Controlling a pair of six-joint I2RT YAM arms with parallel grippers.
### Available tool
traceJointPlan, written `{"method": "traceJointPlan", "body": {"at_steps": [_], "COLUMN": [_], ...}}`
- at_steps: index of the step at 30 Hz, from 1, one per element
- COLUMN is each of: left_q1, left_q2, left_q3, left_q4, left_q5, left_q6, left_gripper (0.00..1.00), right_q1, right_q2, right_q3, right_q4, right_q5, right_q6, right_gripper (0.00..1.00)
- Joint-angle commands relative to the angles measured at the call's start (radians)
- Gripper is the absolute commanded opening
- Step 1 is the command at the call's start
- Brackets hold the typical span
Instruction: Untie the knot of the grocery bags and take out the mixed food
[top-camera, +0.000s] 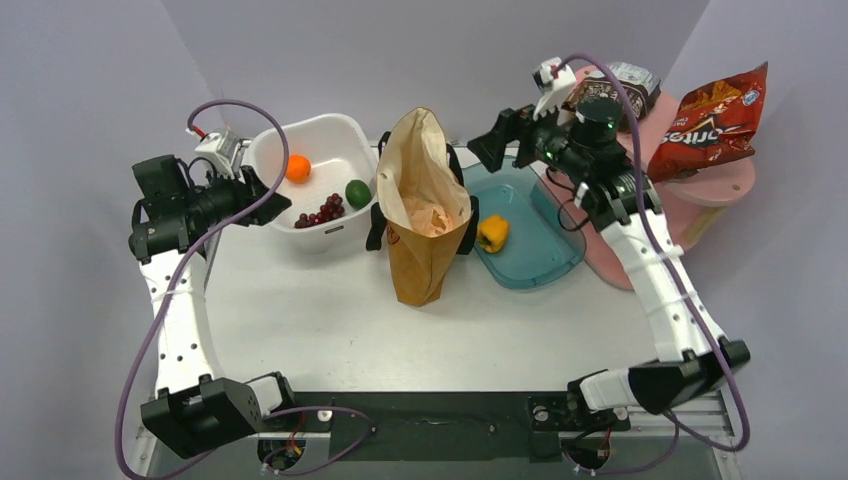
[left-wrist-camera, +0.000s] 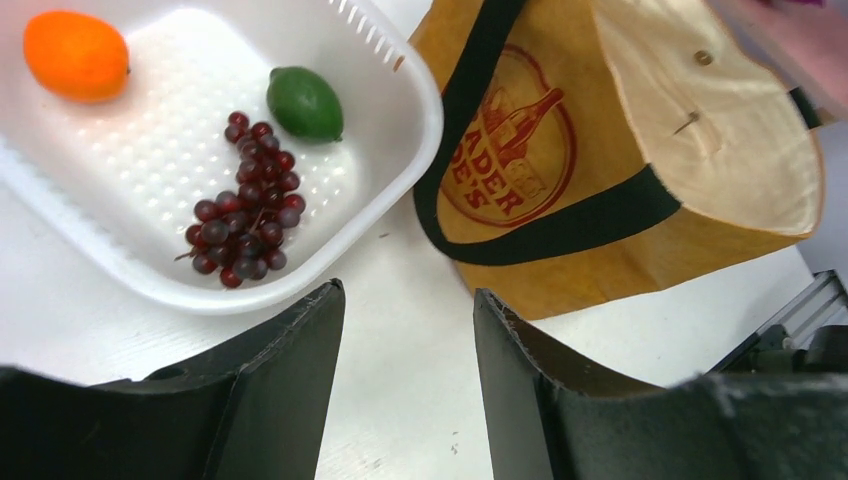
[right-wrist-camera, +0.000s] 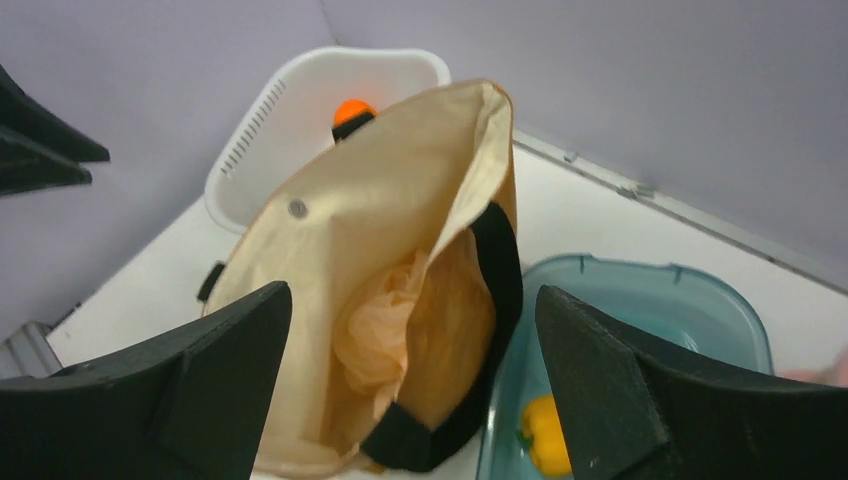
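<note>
- Top external is showing canvas tote (top-camera: 425, 265) standing at desk (top-camera: 330, 320) centre, peach plastic bag (top-camera: 430, 215) inside.
- Left pincer (left-wrist-camera: 408, 290) at nine o'clock, right pincer (right-wrist-camera: 412, 292) at two, are hovering spread, empty.
- Best bet: right drawing back, leaving plastic inside.

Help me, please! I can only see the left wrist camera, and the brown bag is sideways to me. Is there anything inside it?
Observer: Yes. The right wrist camera looks down into the tote, and a crumpled peach plastic bag sits inside.
Operator: Where's the yellow pepper? I can't see it.
Observer: The yellow bell pepper lies in a teal tub on the tote's right side.
Operator: Are there chips anywhere?
Observer: Yes. A red Doritos bag rests at the far right, over a pink board.
</note>
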Motion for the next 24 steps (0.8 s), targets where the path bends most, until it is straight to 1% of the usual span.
{"method": "traceJointPlan", "body": {"at_steps": [1, 2, 4, 7, 8, 9, 11, 15, 18, 21, 24], "left_q1": [0.004, 0.004, 0.006, 0.006, 0.005, 0.004, -0.011, -0.075, -0.143, -0.204, -0.232], "left_q2": [0.059, 0.069, 0.101, 0.104, 0.079, 0.062, 0.009, -0.091, -0.170, -0.189, -0.179], "left_q3": [0.095, 0.107, 0.123, 0.113, 0.079, 0.059, -0.006, -0.126, -0.185, -0.216, -0.209], "left_q4": [-0.229, -0.253, -0.299, -0.359, -0.350, -0.323, -0.287, -0.224, -0.190, -0.175, -0.182], "left_q5": [-0.115, -0.155, -0.182, -0.182, -0.191, -0.195, -0.223, -0.360, -0.446, -0.567, -0.600], "left_q6": [0.211, 0.217, 0.231, 0.261, 0.259, 0.260, 0.265, 0.241, 0.202, 0.156, 0.123], "left_gripper": [0.48, 0.48, 0.49, 0.49, 0.49, 0.49, 0.49, 0.49, 0.49, 0.49, 0.49], "right_q1": [-0.004, -0.007, -0.008, -0.009, -0.011, -0.011, -0.015, -0.029, -0.040, -0.044, -0.055], "right_q2": [-0.188, -0.218, -0.302, -0.428, -0.449, -0.492, -0.551, -0.649, -0.699, -0.746, -0.791], "right_q3": [-0.157, -0.224, -0.320, -0.438, -0.495, -0.523, -0.632, -0.771, -0.820, -0.842, -0.858], "right_q4": [-0.149, -0.153, -0.156, -0.173, -0.180, -0.195, -0.214, -0.220, -0.220, -0.225, -0.220], "right_q5": [0.115, 0.131, 0.148, 0.167, 0.180, 0.190, 0.213, 0.240, 0.247, 0.245, 0.230], "right_q6": [-0.140, -0.145, -0.158, -0.206, -0.247, -0.263, -0.302, -0.331, -0.340, -0.335, -0.319], "right_gripper": [0.88, 0.88, 0.88, 0.88, 0.88, 0.88, 0.88, 0.88, 0.88, 0.88, 0.88]}}
